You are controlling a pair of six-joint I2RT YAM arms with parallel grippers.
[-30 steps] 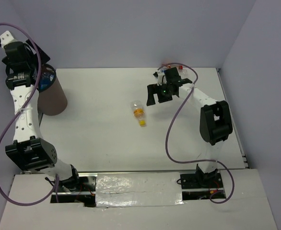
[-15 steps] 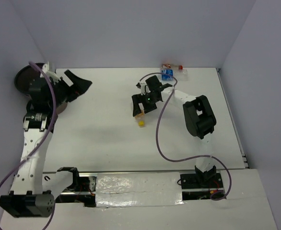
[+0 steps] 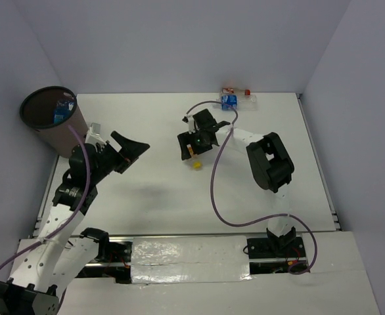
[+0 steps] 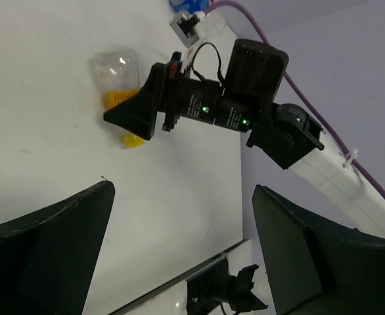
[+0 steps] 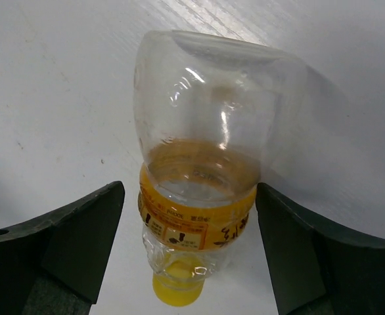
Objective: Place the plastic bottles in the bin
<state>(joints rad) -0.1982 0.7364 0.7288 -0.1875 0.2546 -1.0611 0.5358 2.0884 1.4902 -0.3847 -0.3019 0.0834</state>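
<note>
**Operator:** State the grippers and the target.

**Technician:** The right gripper (image 5: 189, 230) stands open. Its jaws sit either side of the clear plastic bottle with orange label and yellow cap (image 5: 199, 197) and are not yet clamped on it. The left gripper (image 4: 182, 216) is wide open and empty. The bottle lies on its side on the white table (image 3: 146, 197), well to the right of the tall round brown bin with black rim (image 3: 66, 134). One blue-labelled clear bottle (image 3: 61, 113) is already inside the bin. A blue-labelled bottle (image 3: 229, 100) and a red-labelled bottle (image 3: 230, 90) lie farther right of the bin than the orange one.

**Operator:** Failure modes?

**Technician:** There are three likely ones.
- **Squirting out:** the bottle is round, light and slick, and the fingers flank it near the tapering shoulder, so closing may push it toward the cap end.
- **Rolling:** an off-centre squeeze could roll it aside.
- **Transfer to the bin:** the left arm stands just right of the bin, across the likely carry path, so contact is possible. The bin is also tall, and a low approach could strike the rim.

**Operator:** Readable markings?

**Technician:** The orange label carries small dark print, too small to read. No brand is legible on any bottle.
</note>
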